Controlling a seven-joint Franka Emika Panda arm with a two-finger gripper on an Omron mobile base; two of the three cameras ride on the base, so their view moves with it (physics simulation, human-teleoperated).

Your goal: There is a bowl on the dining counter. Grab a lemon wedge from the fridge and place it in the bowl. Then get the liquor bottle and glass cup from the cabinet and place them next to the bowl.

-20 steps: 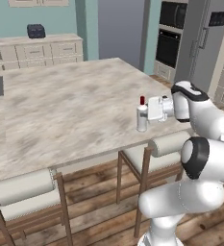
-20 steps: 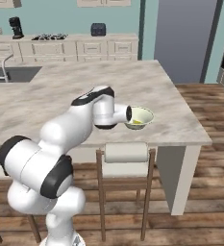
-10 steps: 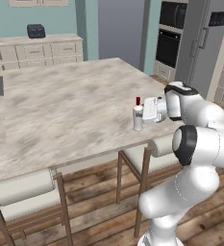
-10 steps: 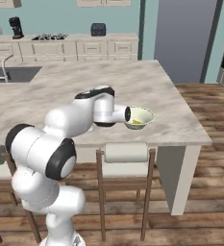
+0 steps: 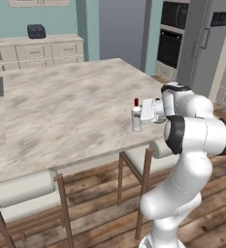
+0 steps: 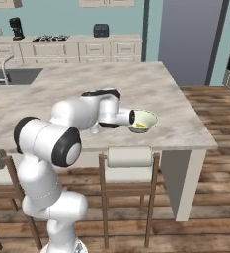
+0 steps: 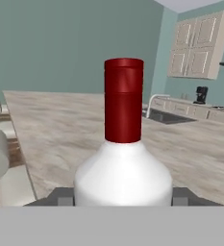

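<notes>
My gripper (image 5: 142, 112) is shut on the liquor bottle (image 5: 136, 117), a white-clear bottle with a red cap. The bottle stands upright at the near right edge of the dining counter (image 5: 61, 101); I cannot tell whether its base touches the top. In the hand view the bottle (image 7: 123, 168) sits close up between the dark fingertips (image 7: 63, 197). The pale bowl (image 6: 149, 117) rests on the counter just beyond my hand, with the yellow lemon wedge (image 6: 141, 126) inside it. The glass cup is out of view.
Cushioned wooden stools (image 5: 24, 193) (image 6: 130, 158) stand along the counter's near side. The grey fridge (image 5: 206, 48) and black ovens (image 5: 175, 34) are at the back right. A sink (image 6: 10, 76) lies at the counter's far left.
The arm has carried the bottle a little to the left along the counter edge, and the elbow has risen. The bowl has not moved.
</notes>
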